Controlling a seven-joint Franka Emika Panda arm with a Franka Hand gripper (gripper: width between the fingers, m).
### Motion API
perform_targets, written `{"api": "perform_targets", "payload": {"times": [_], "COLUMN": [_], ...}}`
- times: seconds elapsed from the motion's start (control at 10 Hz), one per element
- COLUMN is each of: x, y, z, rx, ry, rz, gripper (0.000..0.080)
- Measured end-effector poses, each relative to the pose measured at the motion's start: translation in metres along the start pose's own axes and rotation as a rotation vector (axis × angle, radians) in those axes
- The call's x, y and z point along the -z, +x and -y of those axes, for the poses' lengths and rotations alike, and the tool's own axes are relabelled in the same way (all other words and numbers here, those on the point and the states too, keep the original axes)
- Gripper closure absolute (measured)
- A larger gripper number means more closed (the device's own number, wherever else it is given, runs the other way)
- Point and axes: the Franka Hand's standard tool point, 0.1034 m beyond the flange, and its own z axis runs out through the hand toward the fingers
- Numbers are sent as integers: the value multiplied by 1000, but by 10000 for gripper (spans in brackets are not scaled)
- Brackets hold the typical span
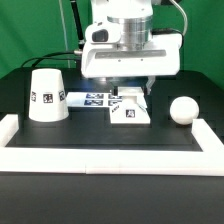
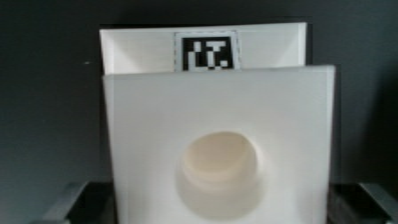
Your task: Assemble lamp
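**Gripper [image 1: 128,92] low over lamp base [image 1: 130,110], shade [image 1: 47,95] and bulb [image 1: 182,109] loose at either side**

Nearest the camera, white border rail [image 1: 100,158], in front of the base, crossing the black table [image 1: 100,135] from side to side. Well apart from the base toward the exterior view's left, shade, upright on its wide end, 1 tag [image 1: 48,98] facing the camera. Between shade and base, marker board [image 1: 95,98], flat, its edge touching or just beside the base; cannot tell which. Base resting on the table with 1 tag [image 1: 128,116] on its front face, directly beneath gripper and arm [image 1: 130,40]. Near the base on the exterior view's right, bulb, only the ball made out, apart from the base. Seen from the wrist view, base [image 2: 214,120] filling the frame, 1 oval socket [image 2: 228,170] in its upper face, 1 tag [image 2: 208,52] beyond. Fingers scarcely visible, but closed on the base.
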Motion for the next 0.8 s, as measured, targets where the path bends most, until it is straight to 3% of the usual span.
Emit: {"api": "perform_targets", "payload": {"times": [0.3, 0.4, 0.8], "x": [1, 6, 8], "y": [1, 10, 81], "z": [0, 1, 22], "rx": [2, 16, 46], "ry": [1, 5, 19], "rz": [1, 8, -43], "gripper": [264, 264, 262]}}
